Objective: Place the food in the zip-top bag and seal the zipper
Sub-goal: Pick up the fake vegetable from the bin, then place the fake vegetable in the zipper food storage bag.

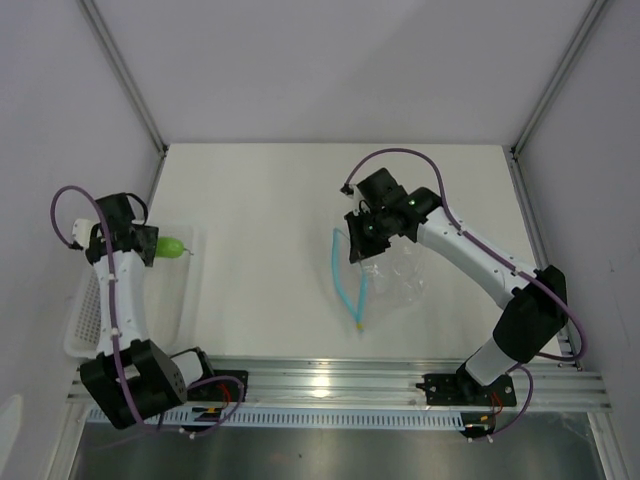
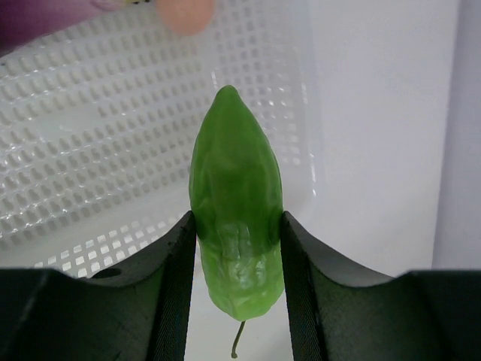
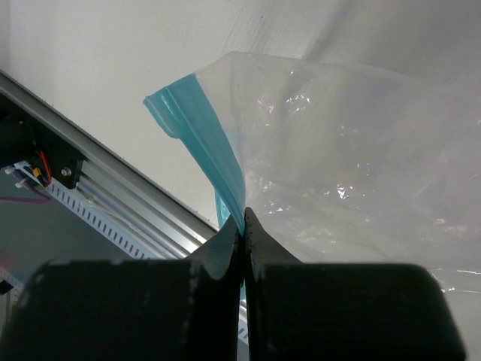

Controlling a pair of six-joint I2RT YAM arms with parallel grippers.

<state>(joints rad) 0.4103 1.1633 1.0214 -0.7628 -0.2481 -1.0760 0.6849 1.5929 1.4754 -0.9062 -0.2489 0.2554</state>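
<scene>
Left jaws: the left gripper (image 2: pixel 238 219) stands partly open, its two dark fingers pressed against both sides of the green oblong toy vegetable (image 2: pixel 234 150).
Green piece: it sits upright in the left wrist view, pointed tip toward the top of the frame. Its rounded end is low between the fingers, and a thin stem hangs below it.
Behind the green piece: the white perforated basket (image 2: pixel 113 135) fills the upper left of the left wrist view, and the green piece is clear of its floor.
Other food: a pink round piece (image 2: pixel 184 11) and a purple piece (image 2: pixel 37 19) show, blurred, at the top edge of that view, by the basket's rim.
Left arm in the top view: it is at the left of the frame, with the green piece over the basket's upper end.
Right jaws: the right gripper (image 3: pixel 243 219) is closed tight, pinching the zipper (image 3: pixel 199 128) of the zip-top bag (image 3: pixel 353 165).
Zipper: the light blue strip runs from the jaws toward the upper left of the right wrist view. In the top view it curves downward below the gripper.
Bag: crinkly and clear, it spreads to the right of the jaws. In the top view it is right of centre on the white table (image 1: pixel 270 200), well apart from the basket.
Bag contents: no food shows through the plastic.
</scene>
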